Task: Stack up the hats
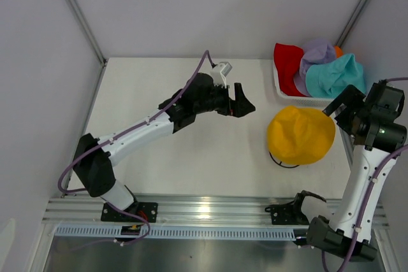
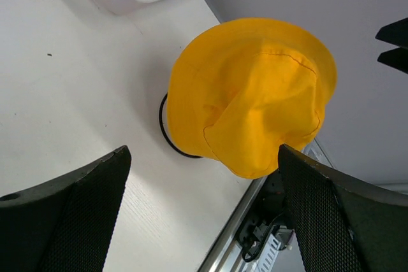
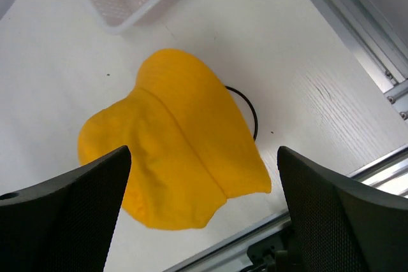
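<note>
While the teal hat (image 1: 335, 76), seemingly topmost in the basket (image 1: 281, 93), lies just beyond the right gripper (image 1: 340, 104), the left gripper (image 1: 244, 102) sits well apart; both spread wide, empty.

A white table (image 1: 191, 151) is filling the middle of the overhead view, with pale walls (image 1: 191, 4) rising around it. A white plastic basket (image 1: 290, 99) with mesh sides is sitting at the table's far right corner, close against the right wall. Nearer the front, a black wire stand (image 1: 285, 165) is resting on the table, apart from the basket; only a curved piece of its round base is showing. A silver metal rail (image 1: 210, 211) is running along the table's near edge, and light is glinting off it.
</note>
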